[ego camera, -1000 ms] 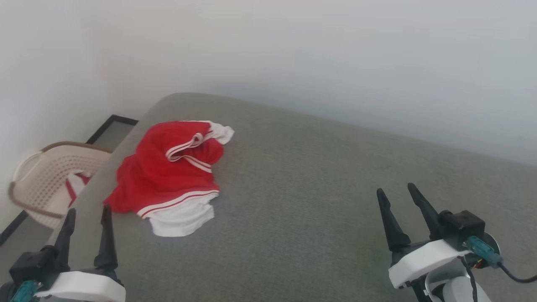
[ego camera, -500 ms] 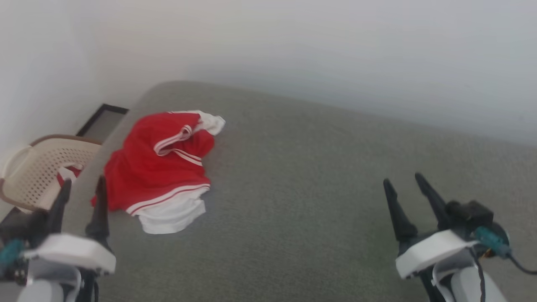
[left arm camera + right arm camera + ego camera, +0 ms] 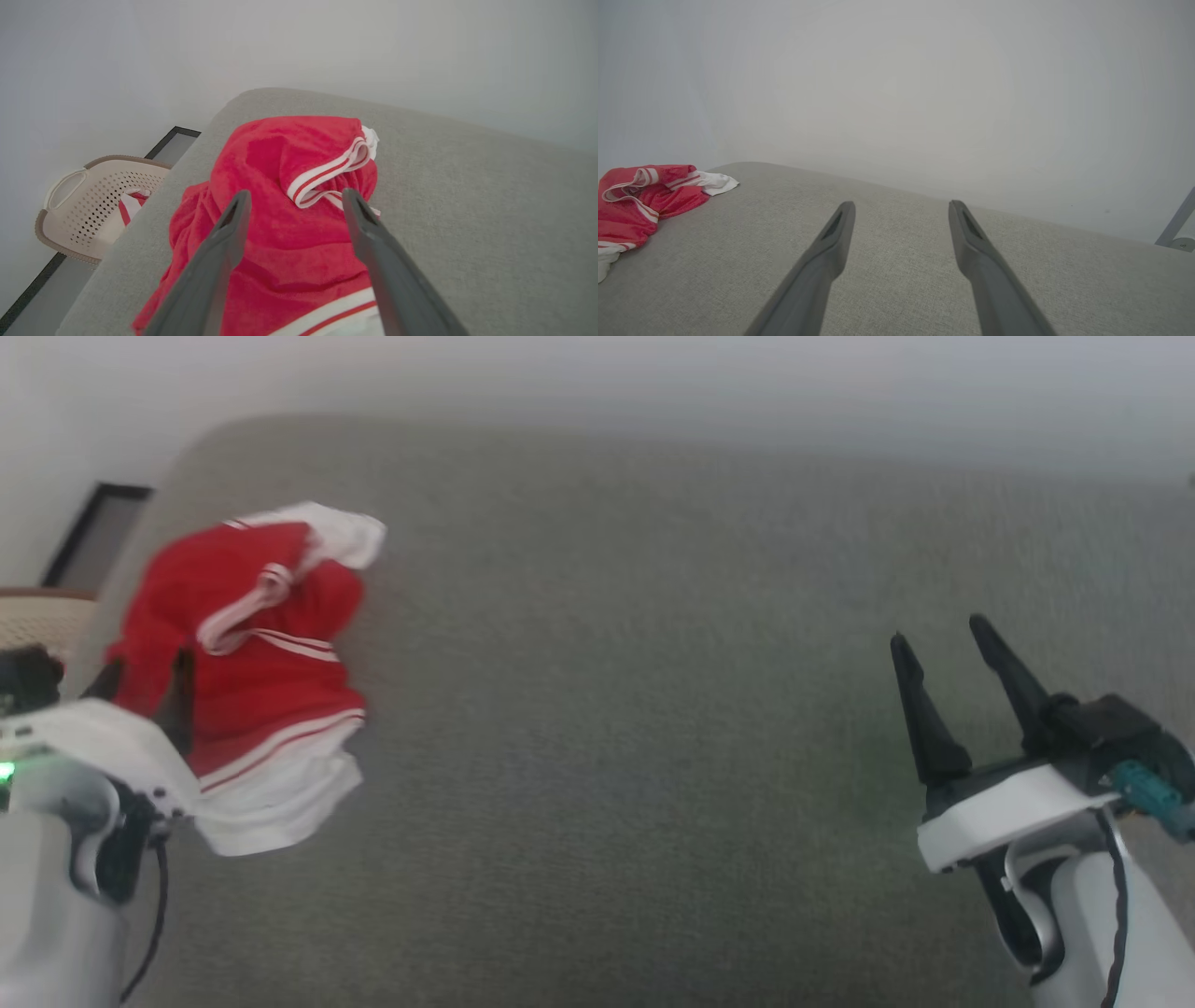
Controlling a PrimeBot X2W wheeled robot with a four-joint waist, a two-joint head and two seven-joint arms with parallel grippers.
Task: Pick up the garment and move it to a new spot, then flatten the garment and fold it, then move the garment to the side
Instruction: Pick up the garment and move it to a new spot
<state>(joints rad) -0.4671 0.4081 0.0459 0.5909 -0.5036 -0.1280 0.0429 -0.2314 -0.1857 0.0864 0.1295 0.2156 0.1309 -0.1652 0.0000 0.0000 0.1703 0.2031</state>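
Observation:
The garment (image 3: 252, 653), bright red with white sleeve ends and striped trim, lies crumpled near the left end of a grey upholstered surface (image 3: 607, 709). My left gripper (image 3: 140, 683) hangs open over its near left part. In the left wrist view the two fingers (image 3: 295, 192) straddle the red heap (image 3: 280, 224) with its striped trim (image 3: 322, 175) between the tips, and nothing is gripped. My right gripper (image 3: 938, 630) stands open far to the right over bare fabric. The right wrist view shows those fingers (image 3: 901, 203) apart and the garment (image 3: 640, 200) at the far left.
A beige perforated basket (image 3: 88, 200) holding a red-and-white striped cloth (image 3: 127, 205) stands on the floor off the surface's left edge. A pale wall runs behind the surface. A grey metal leg (image 3: 1176, 224) shows at the far right.
The head camera has swung, so the whole picture has shifted. My left gripper has come from beside the garment's near left corner to over it. The garment lies as before.

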